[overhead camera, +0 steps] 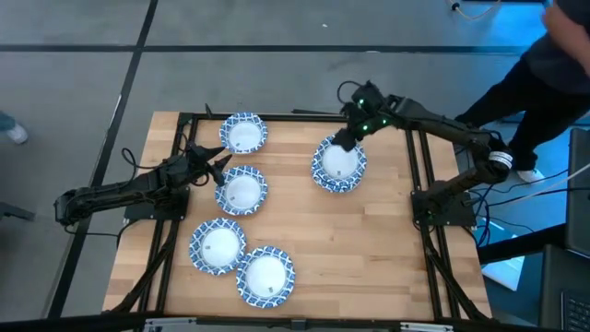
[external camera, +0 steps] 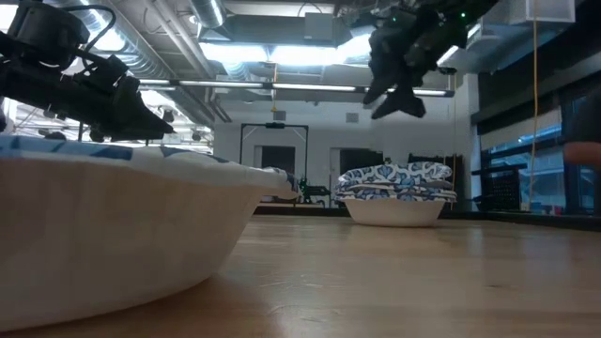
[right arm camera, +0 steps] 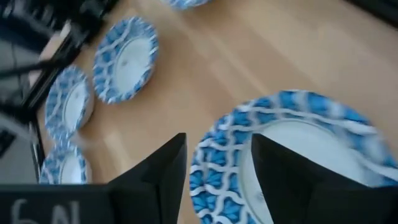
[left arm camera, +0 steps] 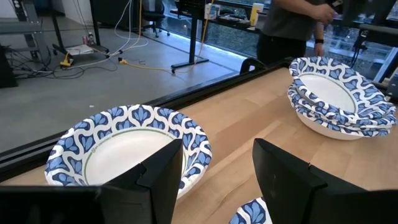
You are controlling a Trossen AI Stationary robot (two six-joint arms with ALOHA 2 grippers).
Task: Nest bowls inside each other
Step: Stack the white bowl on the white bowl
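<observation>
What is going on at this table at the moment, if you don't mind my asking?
The robot is nesting blue-and-white patterned bowls. The right gripper hangs open just above the nested stack on the table's right side, holding nothing. The left gripper, also open and empty, sits between the far-left bowl and the bowl beside it. Two more single bowls wait at the near edge. A person stands beyond the table.

A light wooden counter (overhead camera: 387, 240) with a dark frame along its sides carries five lots of bowls. One bowl (overhead camera: 243, 134) lies at the upper left of the high view, another (overhead camera: 242, 191) just below it. Two more (overhead camera: 218, 246) (overhead camera: 265, 276) lie near the lower left, touching. A nested stack (overhead camera: 338, 163) sits upper centre, well apart from the rest.
</observation>
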